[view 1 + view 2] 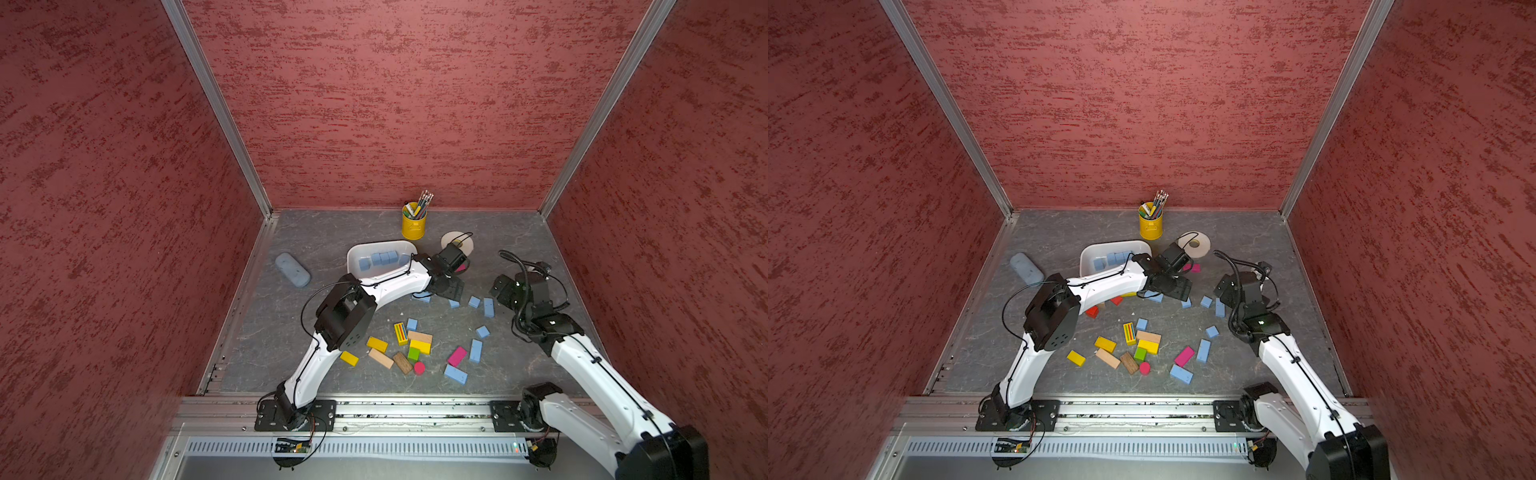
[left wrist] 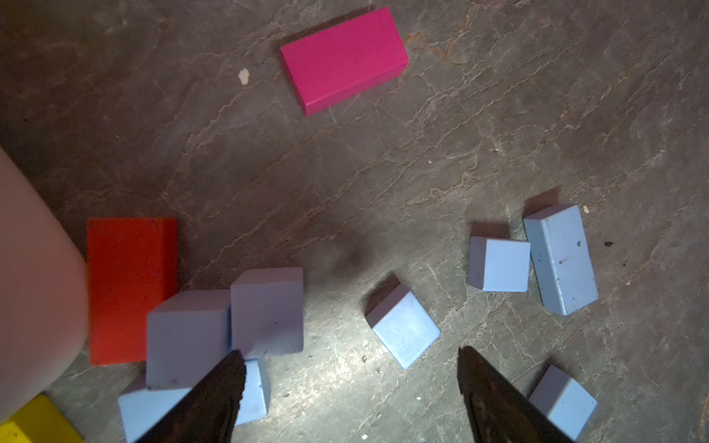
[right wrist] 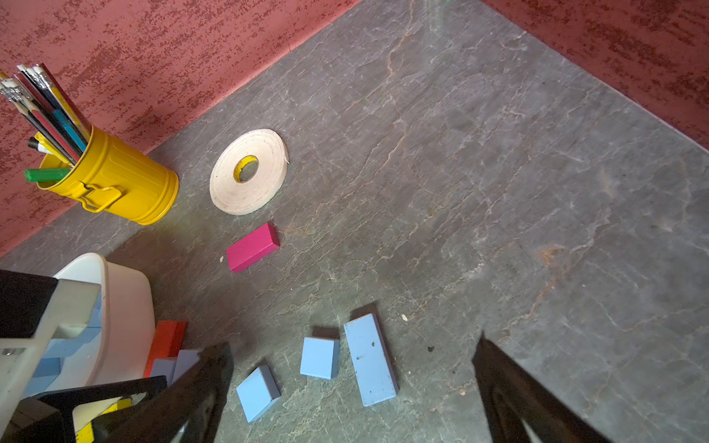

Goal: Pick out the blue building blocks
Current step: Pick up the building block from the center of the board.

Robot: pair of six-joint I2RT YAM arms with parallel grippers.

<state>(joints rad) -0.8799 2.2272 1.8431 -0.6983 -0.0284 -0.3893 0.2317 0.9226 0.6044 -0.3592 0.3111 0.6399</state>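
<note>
Left wrist view: my left end effector (image 2: 351, 387), jaws apart, above blue blocks (image 2: 403, 326) beside the white bin (image 2: 34, 276).
Closing could topple the piled blue cubes (image 2: 264, 310); one jaw crowds them.

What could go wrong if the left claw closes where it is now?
1. The left claw is open with one finger beside the piled blue blocks; closing could topple them rather than grip one.
2. The red block lies right beside that pile and might get shoved or carried along.
3. The right claw, also open, hovers near the same patch, so the arms could bump.
</note>
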